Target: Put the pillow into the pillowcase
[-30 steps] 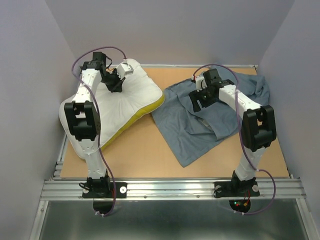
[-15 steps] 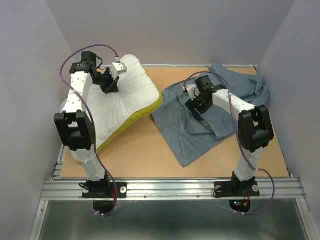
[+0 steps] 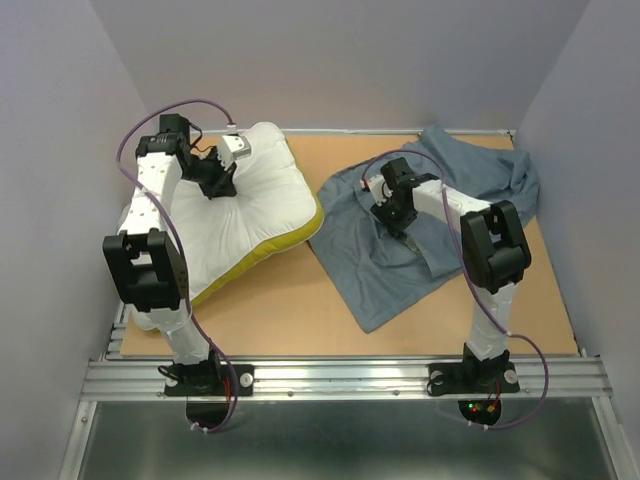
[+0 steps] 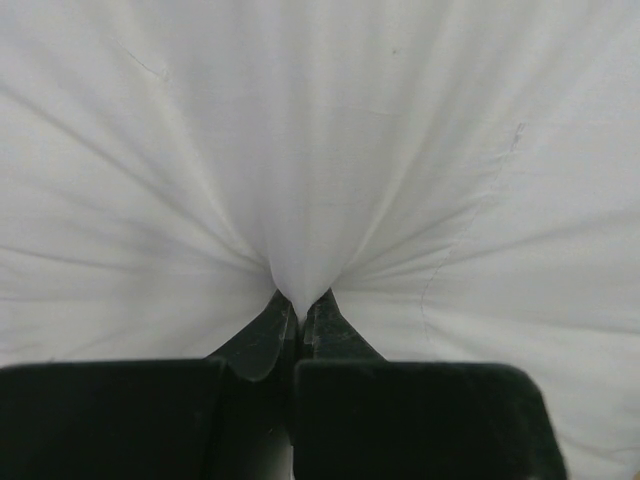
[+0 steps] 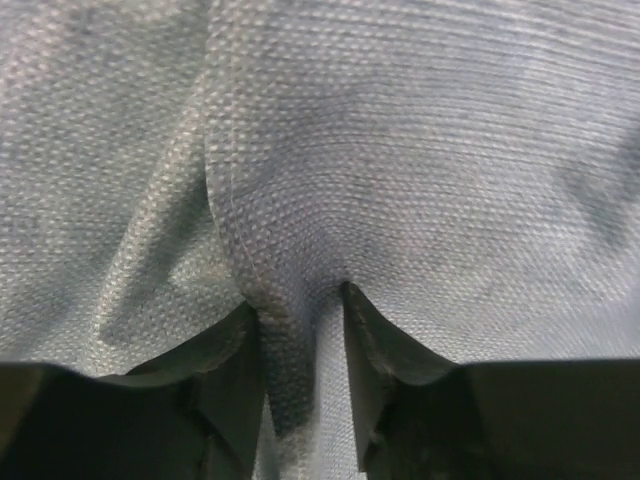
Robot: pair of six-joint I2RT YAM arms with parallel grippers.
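White fabric of the pillow (image 3: 255, 215) lies on the left half of the bench (image 3: 290, 300), its yellow underside exposed only along the near right edge. Its left margin is partly hidden behind the left arm (image 3: 150, 200). The jaws of that arm are pressed together on a small peak of the white cover near the far end, with creases radiating from the pinch; in the left wrist view the pillow (image 4: 320, 150) fills the frame and its edges are cut off.

The slate-blue pillowcase (image 3: 400, 275) is spread crumpled on the right half, apart from the pillow, its far right corner bunched up. Its opening cannot be made out. The jaws of the right arm (image 3: 450, 200) stand partly apart around a raised, seamed fold of the pillowcase (image 5: 420, 150), which is not yet pinched between them.
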